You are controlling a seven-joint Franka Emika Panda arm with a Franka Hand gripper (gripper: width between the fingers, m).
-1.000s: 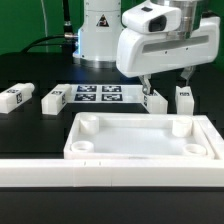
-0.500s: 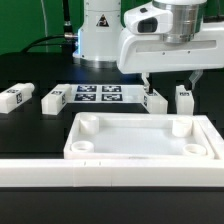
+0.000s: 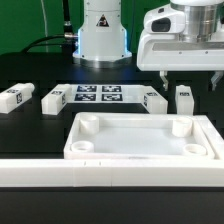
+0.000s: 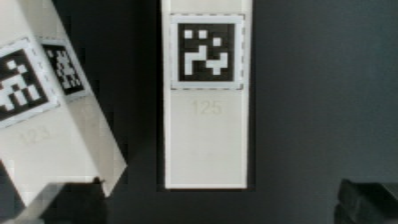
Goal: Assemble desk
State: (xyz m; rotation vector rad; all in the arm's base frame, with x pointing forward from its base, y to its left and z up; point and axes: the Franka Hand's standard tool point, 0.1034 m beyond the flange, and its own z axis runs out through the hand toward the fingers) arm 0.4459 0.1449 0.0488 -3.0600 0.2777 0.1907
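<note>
I see, from the exterior view's left: far-left leg [image 3: 15, 97], second leg [image 3: 55, 100], marker board [image 3: 100, 94], third leg [image 3: 155, 101], rightmost leg [image 3: 184, 98]. Gripper [image 3: 190, 82] above rightmost leg, jaws wide apart, empty. Tabletop [image 3: 140, 150] in front.

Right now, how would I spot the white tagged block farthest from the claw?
Find the big white plastic tray-like tabletop. Behind it, white square-section legs lie in a row. Yours is the leg at the exterior view's far left, outermost of the two left of the marker board.
</note>
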